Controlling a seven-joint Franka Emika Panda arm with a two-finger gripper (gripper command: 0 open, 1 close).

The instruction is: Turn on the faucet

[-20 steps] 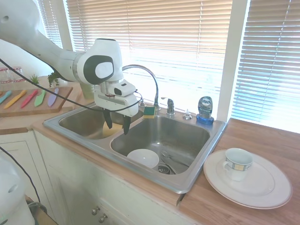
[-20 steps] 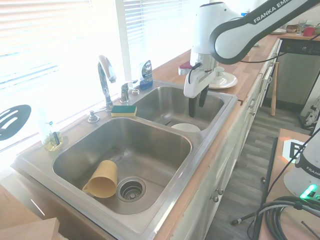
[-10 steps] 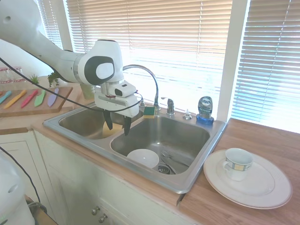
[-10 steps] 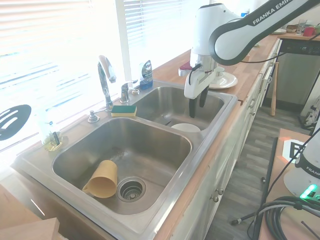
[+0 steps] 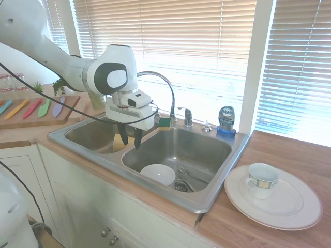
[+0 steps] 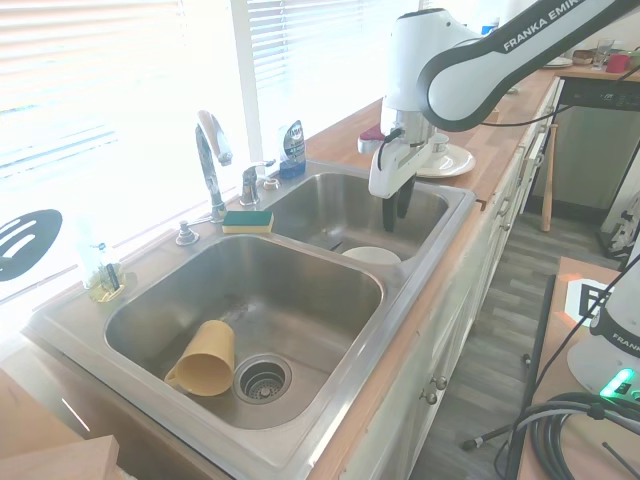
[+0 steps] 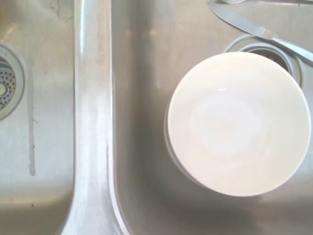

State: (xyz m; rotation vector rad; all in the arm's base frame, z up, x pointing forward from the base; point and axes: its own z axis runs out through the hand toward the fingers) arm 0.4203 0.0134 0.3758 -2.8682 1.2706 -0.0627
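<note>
Steel double sink (image 5: 217, 191), white bowl (image 5: 158, 174) below seemingly parted end effector (image 5: 131, 144), well short of faucet (image 5: 165, 93).

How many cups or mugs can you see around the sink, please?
2: a yellow cup lying on its side in one sink basin beside the drain, and a white mug standing on the plate on the counter. Others may be hidden.

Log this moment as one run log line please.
gripper: open, empty, above sink divider | faucet: untouched, no water seen | lever handle: not reached | white bowl: below wrist
</note>
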